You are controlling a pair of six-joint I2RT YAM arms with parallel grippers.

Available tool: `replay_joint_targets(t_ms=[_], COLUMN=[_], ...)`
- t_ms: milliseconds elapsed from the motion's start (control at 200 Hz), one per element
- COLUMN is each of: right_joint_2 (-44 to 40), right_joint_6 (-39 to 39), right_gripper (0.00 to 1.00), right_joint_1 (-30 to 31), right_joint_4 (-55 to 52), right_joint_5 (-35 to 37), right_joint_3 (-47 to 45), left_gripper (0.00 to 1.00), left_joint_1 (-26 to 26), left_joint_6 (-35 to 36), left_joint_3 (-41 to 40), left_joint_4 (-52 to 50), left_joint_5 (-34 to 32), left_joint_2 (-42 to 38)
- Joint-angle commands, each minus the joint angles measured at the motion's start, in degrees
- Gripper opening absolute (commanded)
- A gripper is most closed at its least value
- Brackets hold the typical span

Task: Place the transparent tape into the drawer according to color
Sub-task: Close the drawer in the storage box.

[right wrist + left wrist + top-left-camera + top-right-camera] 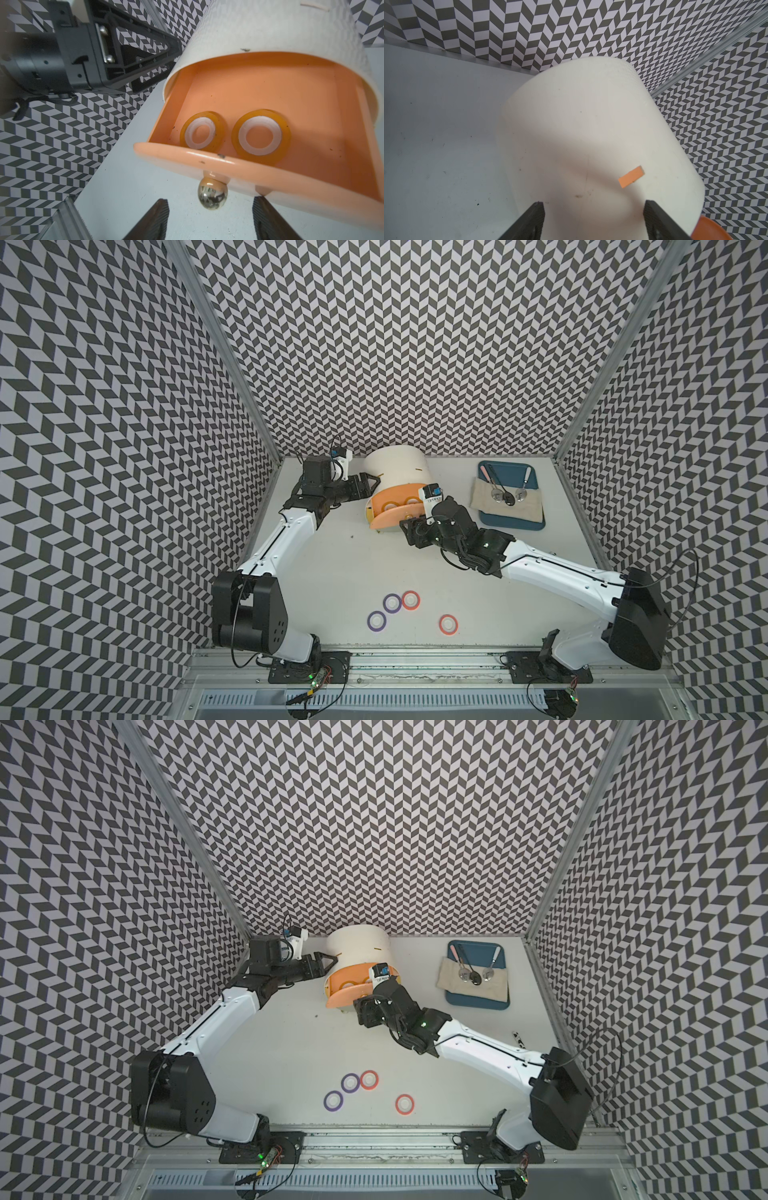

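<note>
A white arch-topped cabinet (pixel 395 466) stands at the back. Its peach top drawer (pixel 228 164) is pulled out, and two orange-yellow transparent tape rings (pixel 202 133) (pixel 260 137) lie flat inside. My right gripper (pixel 211 199) is open in front of the drawer, the metal knob (pixel 212 196) level with its fingertips and a gap on each side. My left gripper (pixel 593 202) is open against the cabinet's left side, holding nothing. Two purple rings (pixel 392 603) (pixel 376 620) and two red-pink rings (pixel 410 600) (pixel 448 624) lie on the table near the front.
A blue tray (pixel 536 524) at the back right holds a beige cloth (pixel 482 493) and several spoons (pixel 507 497). Patterned walls close in the table on three sides. The lower drawers are hidden under the open one.
</note>
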Motion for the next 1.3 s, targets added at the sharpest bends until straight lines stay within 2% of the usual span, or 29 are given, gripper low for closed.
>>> replay_joint_targets(t_ms=[0,741,1297], right_joint_2=[0.7,9.5,13.7], right_joint_6=[-0.7,-5.3,-6.8], right_gripper=[0.65,0.59,0.59], right_joint_1=[-0.2,-0.2,-0.2], right_joint_4=[5.6,12.7,15.6], right_joint_5=[2.7,11.2,15.3], right_joint_3=[1.9,6.3,8.9], left_gripper=[0.78,0.78,0.78], left_joint_1=[-0.5,-0.5,-0.6], left_joint_6=[1.5,2.2,2.6], left_joint_3=[0.8,-0.5,-0.6], left_joint_4=[-1.6,-1.5,-1.7], left_joint_5=[-0.4,0.6,1.2], left_joint_2=[1.1,0.4,0.2])
